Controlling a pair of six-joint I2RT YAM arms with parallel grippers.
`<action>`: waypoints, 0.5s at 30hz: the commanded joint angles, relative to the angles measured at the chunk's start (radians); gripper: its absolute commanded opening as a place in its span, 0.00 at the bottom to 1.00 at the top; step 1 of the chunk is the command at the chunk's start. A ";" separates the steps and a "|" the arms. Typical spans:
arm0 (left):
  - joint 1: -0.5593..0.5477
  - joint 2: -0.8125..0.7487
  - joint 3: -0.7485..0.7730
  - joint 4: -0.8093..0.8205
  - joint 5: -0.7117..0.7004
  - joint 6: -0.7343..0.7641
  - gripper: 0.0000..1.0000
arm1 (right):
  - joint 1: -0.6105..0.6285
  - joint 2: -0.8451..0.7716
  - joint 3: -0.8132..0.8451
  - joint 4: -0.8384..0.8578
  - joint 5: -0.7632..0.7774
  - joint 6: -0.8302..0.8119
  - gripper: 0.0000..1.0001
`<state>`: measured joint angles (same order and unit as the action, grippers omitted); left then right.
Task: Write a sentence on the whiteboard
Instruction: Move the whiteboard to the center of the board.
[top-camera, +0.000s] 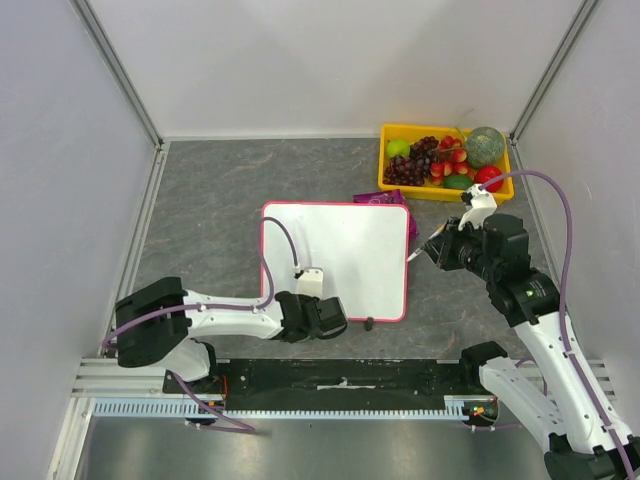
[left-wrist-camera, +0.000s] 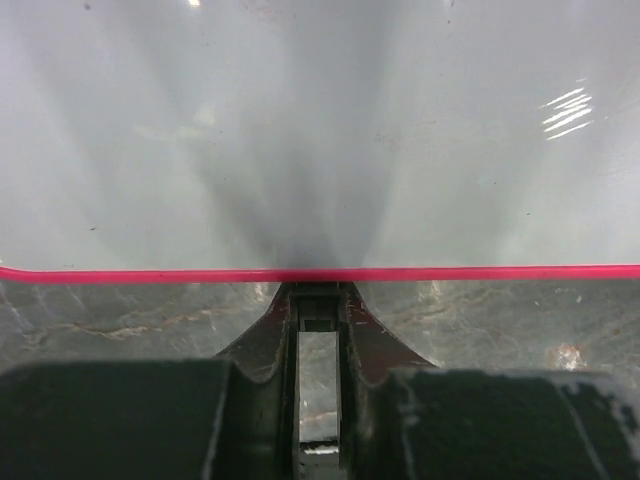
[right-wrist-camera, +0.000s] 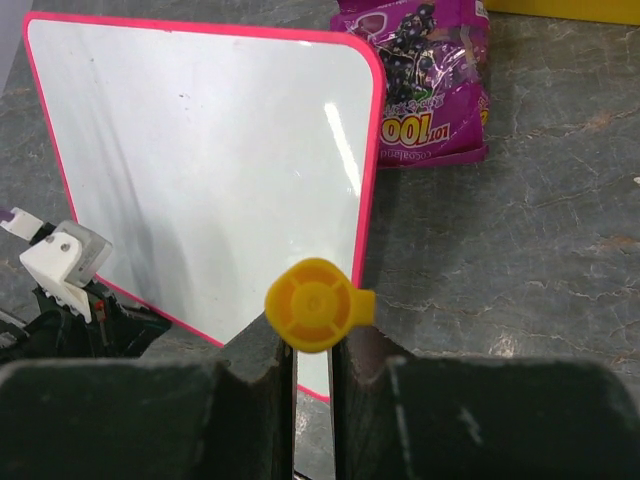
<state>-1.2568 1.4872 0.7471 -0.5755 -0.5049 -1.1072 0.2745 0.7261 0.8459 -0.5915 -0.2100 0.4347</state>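
Just beside the whiteboard's (right-wrist-camera: 200, 160) right edge, right tool's (right-wrist-camera: 312, 352) marker (right-wrist-camera: 313, 304).

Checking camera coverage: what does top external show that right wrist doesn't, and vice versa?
Top external only: the fruit in the yellow tray. Right wrist only: the snack bag's print. Both: the yellow marker cap at the right claw, the whiteboard, blank, and the left claw at its near edge.
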 joint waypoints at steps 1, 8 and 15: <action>-0.079 0.088 0.026 -0.069 0.111 -0.143 0.02 | -0.004 -0.016 0.016 0.028 -0.015 0.001 0.00; -0.165 0.162 0.097 -0.162 0.127 -0.296 0.02 | -0.003 -0.030 0.013 0.025 -0.019 0.006 0.00; -0.231 0.166 0.129 -0.193 0.146 -0.378 0.02 | -0.003 -0.040 0.016 0.019 -0.019 0.009 0.00</action>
<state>-1.4296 1.6054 0.8776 -0.7235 -0.5121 -1.3651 0.2745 0.6975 0.8459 -0.5919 -0.2131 0.4370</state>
